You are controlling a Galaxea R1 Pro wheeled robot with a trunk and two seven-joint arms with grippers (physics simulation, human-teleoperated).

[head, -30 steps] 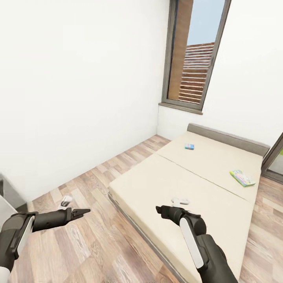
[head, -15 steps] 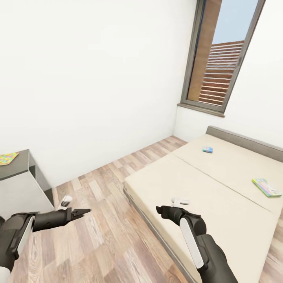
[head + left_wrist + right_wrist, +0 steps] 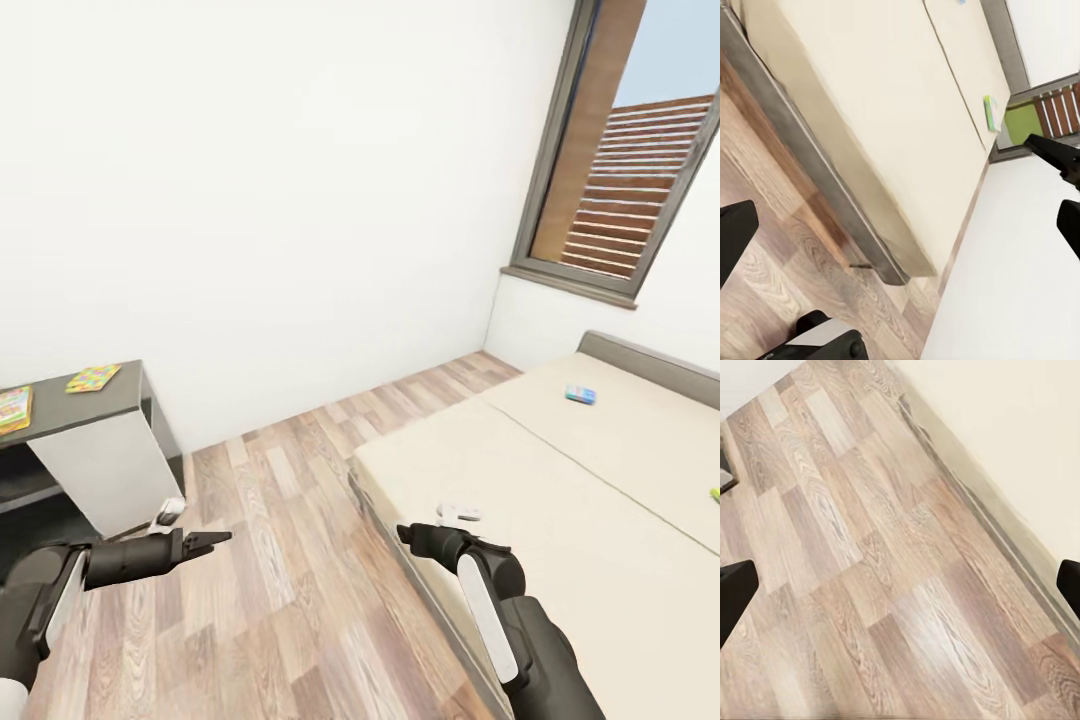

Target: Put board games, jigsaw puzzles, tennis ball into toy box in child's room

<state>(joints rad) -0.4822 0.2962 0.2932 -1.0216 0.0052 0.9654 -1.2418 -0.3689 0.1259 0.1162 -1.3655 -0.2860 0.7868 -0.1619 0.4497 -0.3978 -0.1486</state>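
Note:
At the left stands the table's dark grey end (image 3: 115, 402). On it lies a jigsaw puzzle (image 3: 93, 378) with a bright multicoloured lid. Beside it is a second flat colourful box (image 3: 12, 408), of a kind I cannot tell. The beige bed (image 3: 560, 500) fills the right side. A small blue board game (image 3: 580, 394) rests near its headboard, and a green one (image 3: 988, 112) lies further along in the left wrist view. My left gripper (image 3: 205, 543) hangs open over the floor. My right gripper (image 3: 405, 535) is open at the bed's near edge. Both are empty.
Wood-plank floor (image 3: 290, 520) runs between the table and the bed's grey frame (image 3: 967, 487). A white wall closes the back, and a tall window (image 3: 630, 180) stands at the right behind the bed. The table has a white side panel (image 3: 100, 470).
The whole view has swung left: the bed and window slid right and the table's end with its boxes came into sight. Both arms keep the same pose.

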